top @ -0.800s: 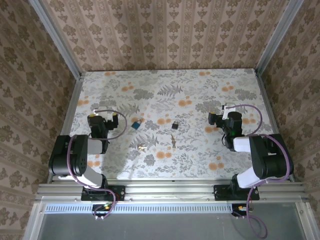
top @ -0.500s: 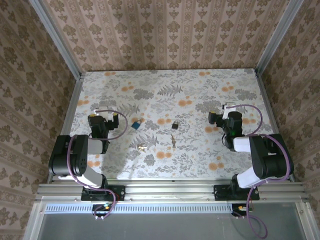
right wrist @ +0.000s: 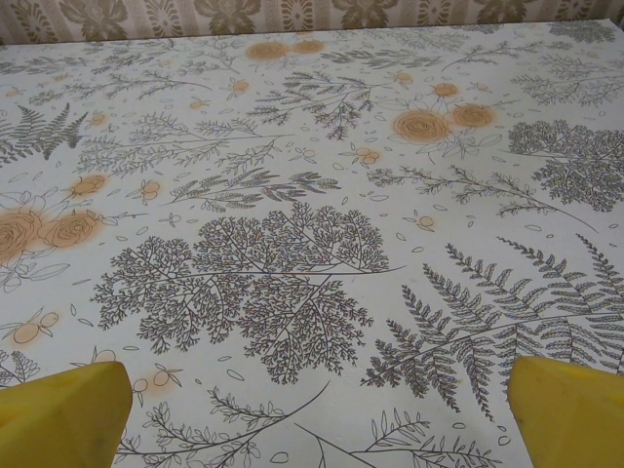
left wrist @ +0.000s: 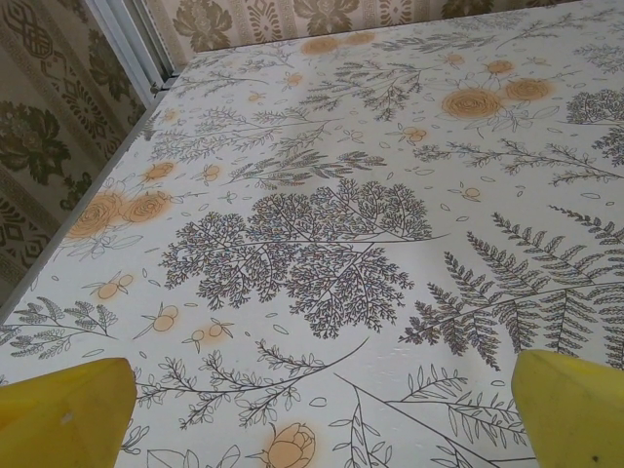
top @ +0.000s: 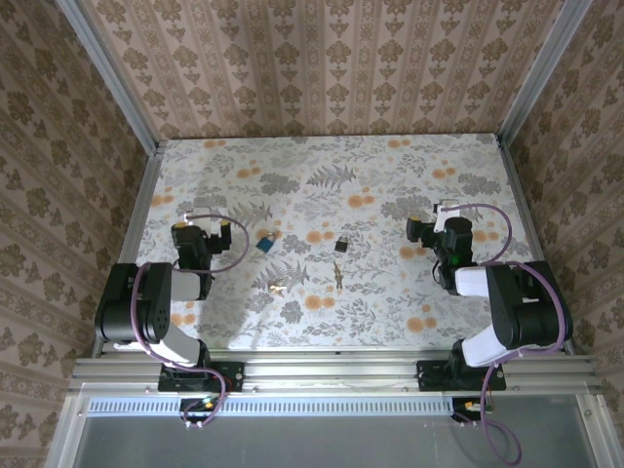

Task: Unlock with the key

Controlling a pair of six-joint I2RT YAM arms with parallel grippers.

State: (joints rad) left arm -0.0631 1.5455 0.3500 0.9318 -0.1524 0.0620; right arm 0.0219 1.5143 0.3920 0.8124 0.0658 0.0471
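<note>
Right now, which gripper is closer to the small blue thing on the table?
Left. The left gripper sits open just to the left of the blue item. The right gripper is far off on the item's other side, beyond the small dark lock.

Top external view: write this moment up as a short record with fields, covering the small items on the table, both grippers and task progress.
surface: floral-patterned table
centre: small black padlock-like object
nearer the arms: thin key-like piece, apart from it
left of centre: small blue object; brass-coloured object nearer the arms; too small to identify
left gripper: open, empty, over bare cloth
right gripper: open, empty, over bare cloth
progress: nothing grasped yet
</note>
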